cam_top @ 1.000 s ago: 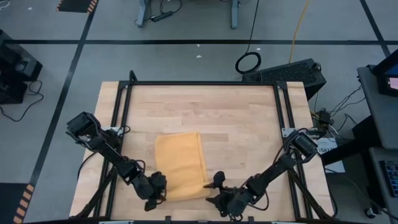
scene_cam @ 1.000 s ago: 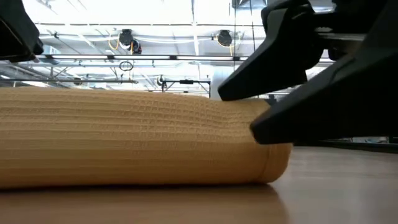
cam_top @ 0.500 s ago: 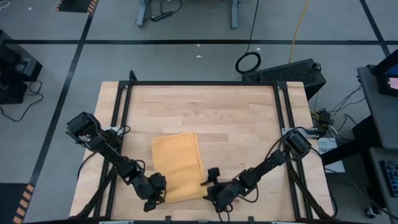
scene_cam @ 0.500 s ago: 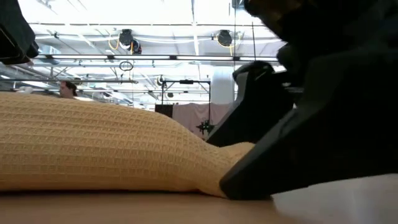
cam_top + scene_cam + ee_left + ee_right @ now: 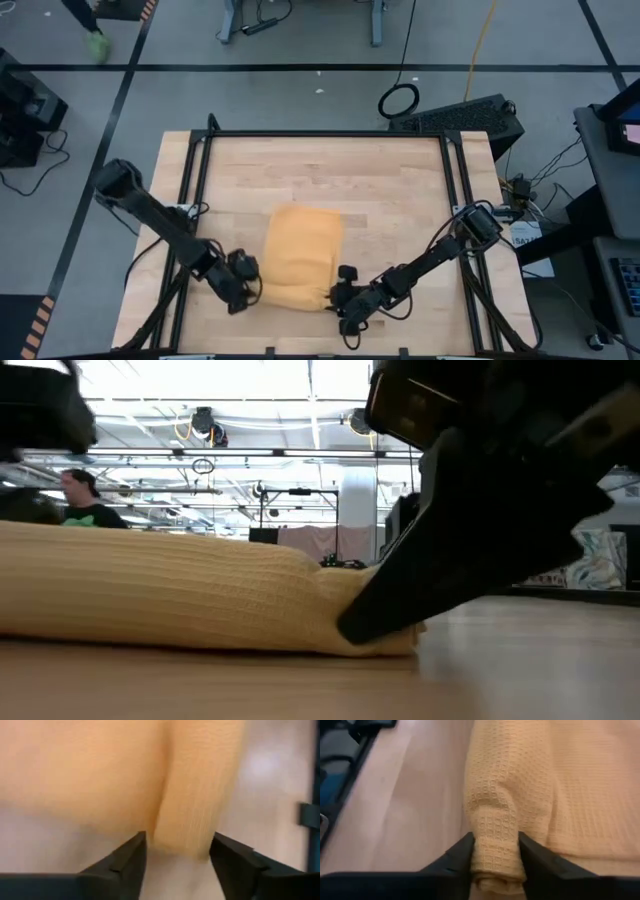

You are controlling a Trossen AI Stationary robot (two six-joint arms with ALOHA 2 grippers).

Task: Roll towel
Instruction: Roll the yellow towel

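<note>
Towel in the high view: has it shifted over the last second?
Yes. The towel has slid toward the table's right side and slightly away from the near edge, judged against the table frame.

The high view looks straight down from well above, taking in the whole wooden surface [image 5: 380, 190], its black frame and the floor around it. The low view sits at the surface's own level, very close to the towel [image 5: 180, 595], facing level across it into the room behind. Each wrist view looks forward, close up, between its own arm's fingers: the left [image 5: 125, 860] and the right [image 5: 460, 855] both share the towel's rolled near edge with the other two views.
</note>
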